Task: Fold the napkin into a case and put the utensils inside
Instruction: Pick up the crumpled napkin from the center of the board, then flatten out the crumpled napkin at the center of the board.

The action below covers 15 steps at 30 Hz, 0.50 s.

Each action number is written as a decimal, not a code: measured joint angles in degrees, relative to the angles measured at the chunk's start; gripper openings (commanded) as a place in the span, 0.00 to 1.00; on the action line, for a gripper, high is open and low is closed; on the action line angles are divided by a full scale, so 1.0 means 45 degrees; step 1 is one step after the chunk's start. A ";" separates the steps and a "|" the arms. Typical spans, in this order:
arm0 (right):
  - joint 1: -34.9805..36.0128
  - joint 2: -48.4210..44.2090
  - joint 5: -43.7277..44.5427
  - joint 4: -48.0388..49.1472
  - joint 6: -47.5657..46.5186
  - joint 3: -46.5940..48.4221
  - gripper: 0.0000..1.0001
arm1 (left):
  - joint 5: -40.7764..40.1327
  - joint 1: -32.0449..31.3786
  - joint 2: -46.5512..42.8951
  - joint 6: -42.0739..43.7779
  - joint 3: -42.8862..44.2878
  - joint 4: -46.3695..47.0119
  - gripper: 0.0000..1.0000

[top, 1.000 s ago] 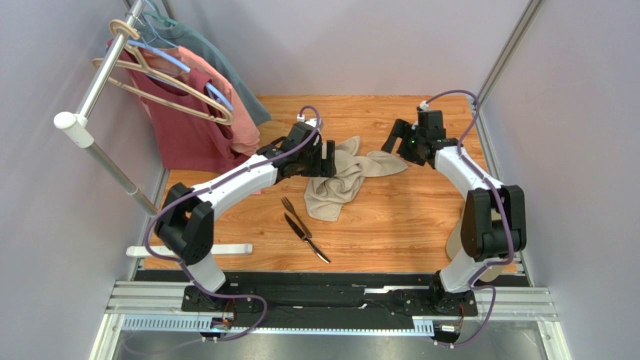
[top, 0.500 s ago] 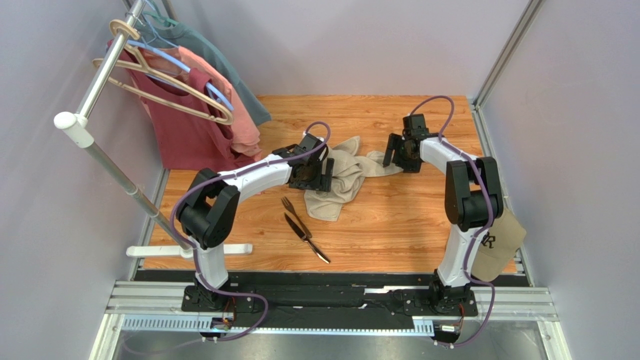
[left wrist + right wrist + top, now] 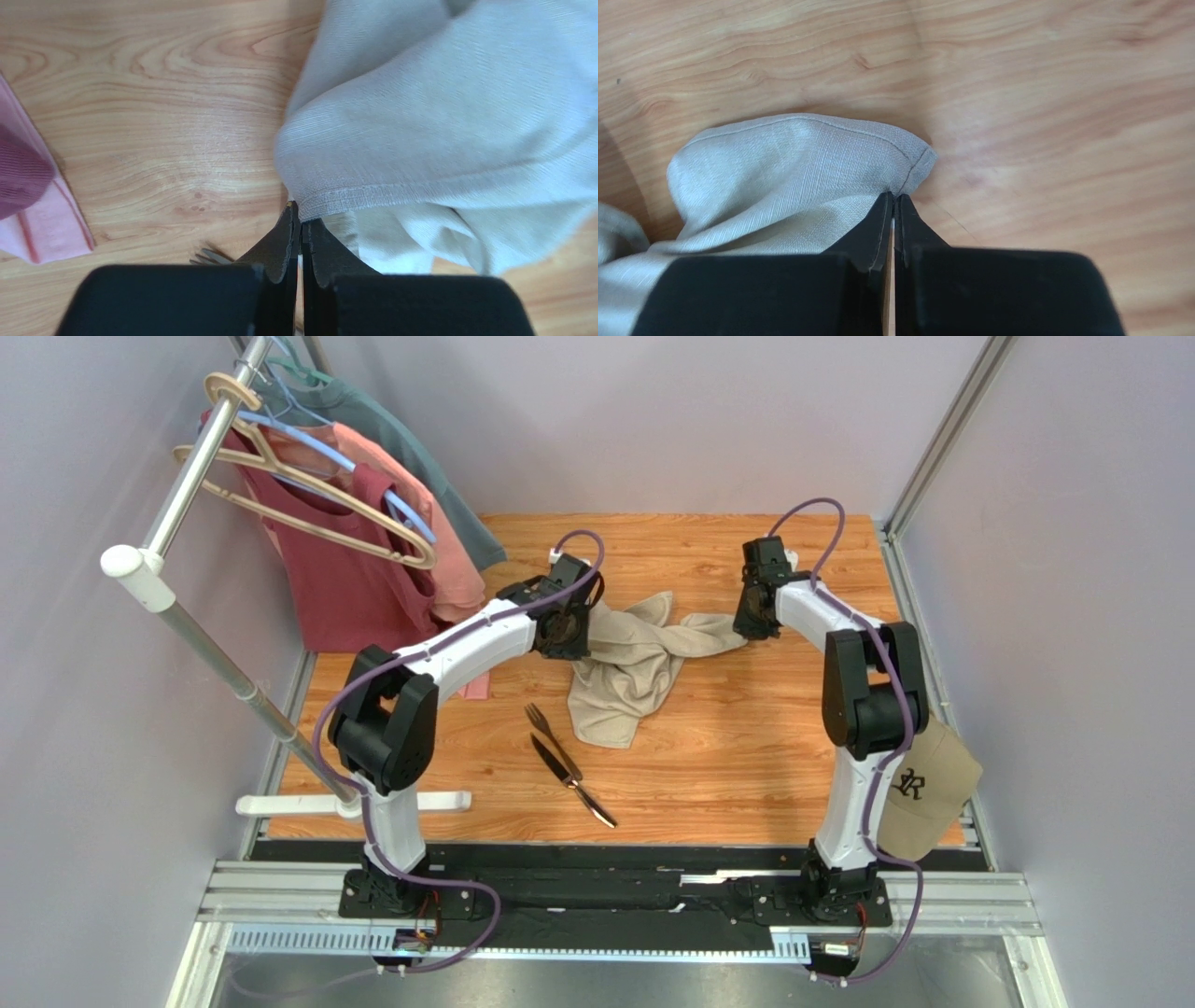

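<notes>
The beige napkin (image 3: 631, 665) lies crumpled at mid-table, between both grippers. My left gripper (image 3: 571, 633) is shut on its hemmed left edge; in the left wrist view the jaws (image 3: 300, 212) pinch the hem of the napkin (image 3: 435, 105). My right gripper (image 3: 752, 620) is shut on the napkin's right corner; the right wrist view shows the tips (image 3: 893, 201) closed at the corner of the cloth (image 3: 787, 175). The dark fork (image 3: 547, 730) and knife (image 3: 572, 781) lie crossed on the wood just in front of the napkin. Fork tines (image 3: 207, 255) peek out beside my left fingers.
A clothes rack (image 3: 183, 476) with hangers and red and pink shirts (image 3: 372, 560) stands at the back left; a pink hem (image 3: 42, 217) reaches the table near my left gripper. A tan cap (image 3: 929, 784) hangs off the right edge. A white bar (image 3: 358, 804) lies front left.
Both grippers have shut on the napkin, the left on its left edge and the right on its right corner. Both arms came down and the cloth lies crumpled between them.
</notes>
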 measured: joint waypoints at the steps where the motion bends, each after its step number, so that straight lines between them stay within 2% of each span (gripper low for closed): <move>1: 0.0000 -0.0257 0.0204 -0.0277 -0.0049 -0.0010 0.00 | 0.0112 -0.0010 -0.0121 0.0141 0.0282 -0.0282 0.00; 4: -0.0010 -0.1982 0.0884 -0.1098 -0.0277 -0.0010 0.00 | 0.0670 -0.0078 -0.1069 0.0719 0.1059 -0.1214 0.00; 7: -0.0053 -0.4945 0.1389 -0.1447 -0.0461 0.0015 0.00 | 0.1506 -0.0146 -0.2375 0.1472 0.2069 -0.2093 0.00; 11: -0.0112 -0.9005 0.2181 -0.1773 -0.0568 0.0563 0.00 | 0.3521 -0.0160 -0.4012 0.2783 0.3939 -0.2773 0.00; 15: -0.0141 -1.1866 0.2861 -0.2327 -0.0597 0.1195 0.00 | 0.5683 -0.0160 -0.5192 0.3628 0.5654 -0.3400 0.00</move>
